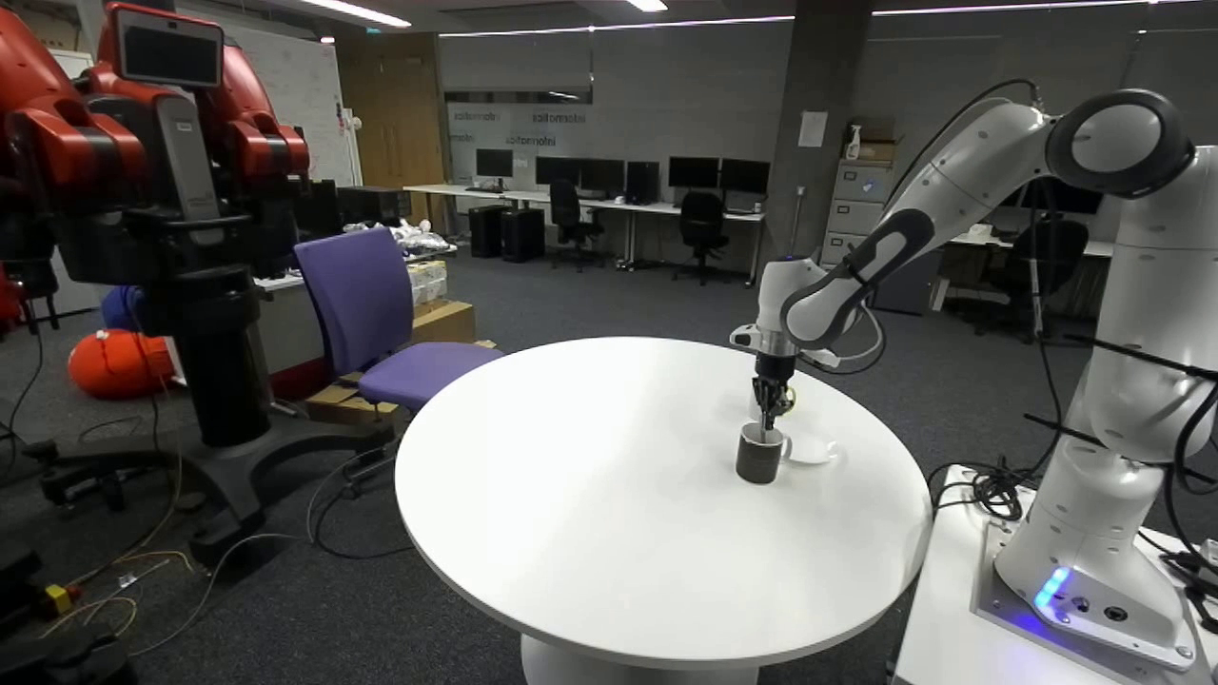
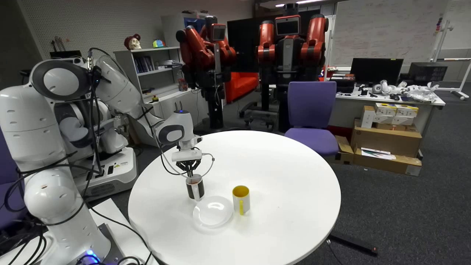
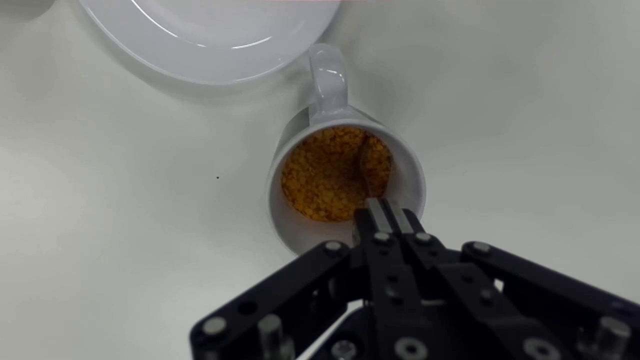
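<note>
Mug (image 1: 758, 463), dark-walled, upright, toward the robot-side edge of the tabletop (image 1: 571, 495); orange grains (image 3: 320, 180) within. Jaws: closed, seemingly on a thin spoon (image 3: 366, 169) dipped inside. Step, judged: scooping or stirring; next move calls for rim clearance.

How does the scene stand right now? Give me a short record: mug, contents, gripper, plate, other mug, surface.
Dark mug: upright, white inside
Contents: orange-brown flakes or grains
Gripper: pointing down, jaws together at the dark mug's opening; whether they pinch anything thin is unclear
Plate: white, rim close to the dark mug's white handle; contact unclear
Other mug: upright beside the plate, white outside, yellow inside, yellow handle
Surface: round white table
</note>
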